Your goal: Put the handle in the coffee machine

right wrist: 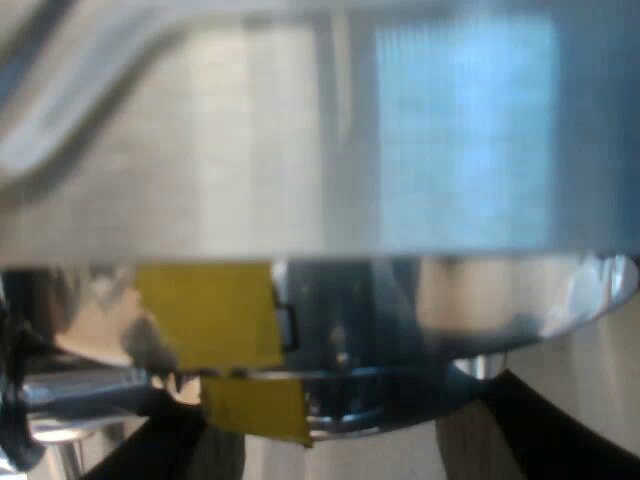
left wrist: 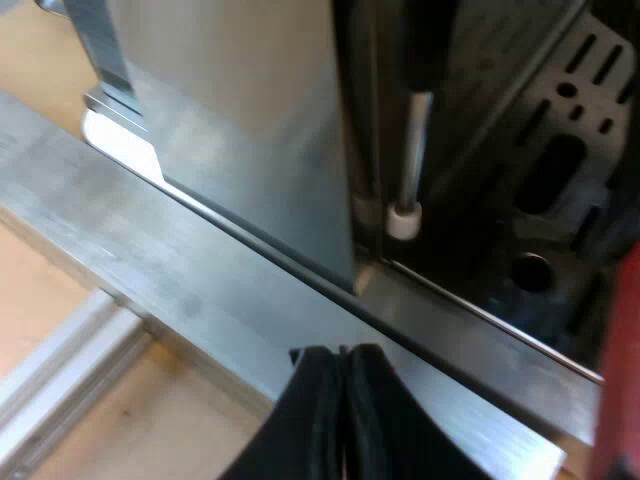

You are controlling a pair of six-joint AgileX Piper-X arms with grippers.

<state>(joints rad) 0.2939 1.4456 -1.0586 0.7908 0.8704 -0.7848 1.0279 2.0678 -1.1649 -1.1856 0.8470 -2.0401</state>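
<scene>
- Left wrist view: the left gripper (left wrist: 342, 352) is seen clenched. Its black fingers are pressed together with nothing between them, over a metal rail (left wrist: 150, 270), with the wooden bench (left wrist: 150, 430) below.
- Just beyond the gripper the espresso machine (left wrist: 250, 140) is met. Its steam wand (left wrist: 408, 170) hangs down, and the slotted drip tray (left wrist: 570, 130) lies farther ahead.
- A blurred red shape close beside the gripper, at the machine's front, is judged to be the red end of the handle (left wrist: 620, 380), though this cannot be made sure.
- Right wrist view: the right gripper (right wrist: 345, 410) is held released, its fingers spread wide. A rounded chrome part (right wrist: 450, 310) marked with yellow tape (right wrist: 215, 320) is found directly ahead, under a steel face of the machine.
- Whether that chrome part is the handle's metal head or the machine's own fitting cannot be told.
- Judgement: the handle appears to be at the machine already and let go. Its locking is left to be confirmed.
</scene>
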